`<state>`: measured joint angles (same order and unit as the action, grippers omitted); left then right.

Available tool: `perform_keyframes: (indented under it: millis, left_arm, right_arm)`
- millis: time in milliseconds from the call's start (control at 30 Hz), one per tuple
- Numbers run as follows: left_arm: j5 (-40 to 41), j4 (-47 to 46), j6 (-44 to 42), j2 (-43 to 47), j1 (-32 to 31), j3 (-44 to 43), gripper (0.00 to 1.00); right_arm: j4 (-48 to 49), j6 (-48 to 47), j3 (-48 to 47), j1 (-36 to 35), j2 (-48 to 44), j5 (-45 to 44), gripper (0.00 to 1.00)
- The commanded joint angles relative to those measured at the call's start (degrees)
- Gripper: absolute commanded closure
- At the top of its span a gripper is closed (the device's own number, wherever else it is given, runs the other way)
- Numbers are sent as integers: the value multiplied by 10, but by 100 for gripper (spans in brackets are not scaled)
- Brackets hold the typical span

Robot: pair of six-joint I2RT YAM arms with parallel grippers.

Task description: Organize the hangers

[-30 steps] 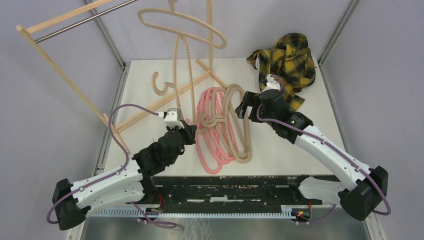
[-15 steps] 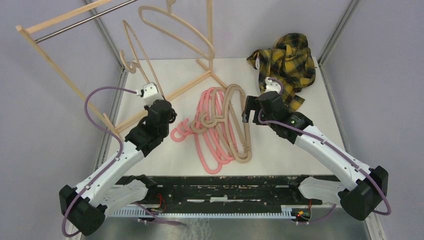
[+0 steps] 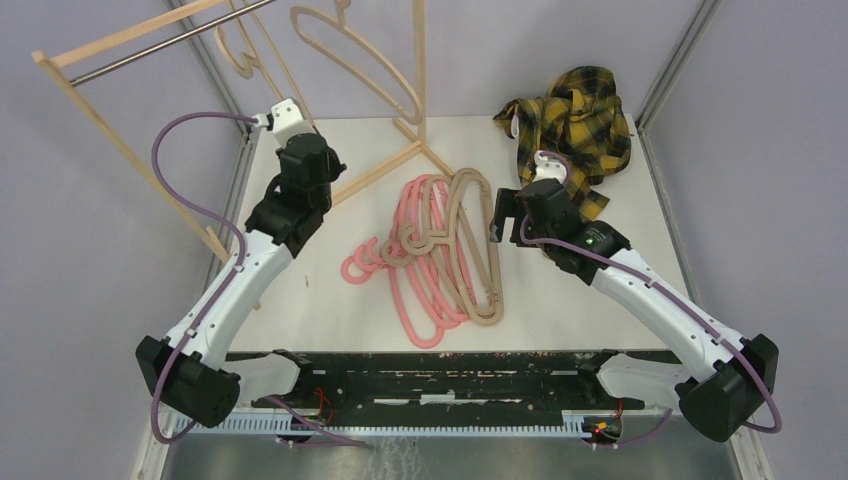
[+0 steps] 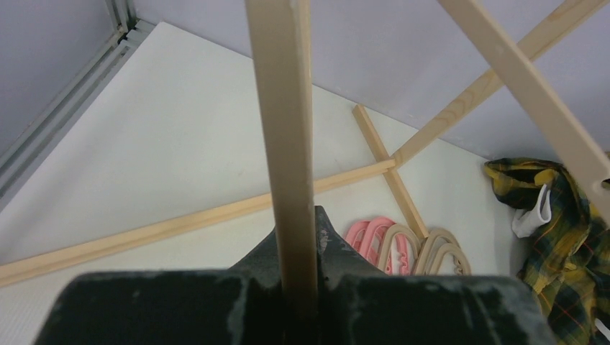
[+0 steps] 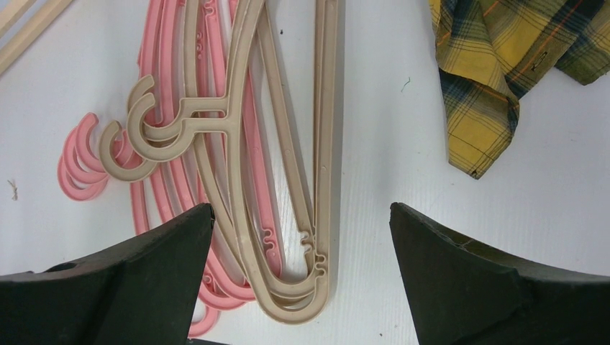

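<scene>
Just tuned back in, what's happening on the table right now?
The left gripper is shut on a beige hanger, held up by the rail of the wooden rack. The right gripper hangs open over the pile of pink and beige hangers on the table. The plaid shirt lies behind it.

The upper beige hanger [image 3: 357,68] is losing its hook past the overhead view's top edge. The gripped beige hanger [image 4: 288,144] is covering the fingertips of the left gripper [image 4: 297,287] (only blurred dark housing is showing). The fingers [image 5: 129,280] of the right gripper [image 5: 301,212] are hiding the lower loops of the pink hangers [image 5: 65,172].
</scene>
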<state>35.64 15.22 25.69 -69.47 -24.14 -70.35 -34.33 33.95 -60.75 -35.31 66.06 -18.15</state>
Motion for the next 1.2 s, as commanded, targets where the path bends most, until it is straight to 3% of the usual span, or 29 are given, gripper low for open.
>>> perform_keyframes:
  millis: [0, 467, 1167]
  left_arm:
    - [-52, -28, -31, -20, 23, -52, 97]
    - [-147, -13, -18, -62, 89, -103, 97]
    - [-286, 88, -48, -177, 93, -214, 97]
  right_arm:
    - [7, -12, -28, 7, -3, -11, 0]
    - [7, -9, -27, 16, 6, -2, 0]
    - [17, -6, -6, 26, 4, -1, 0]
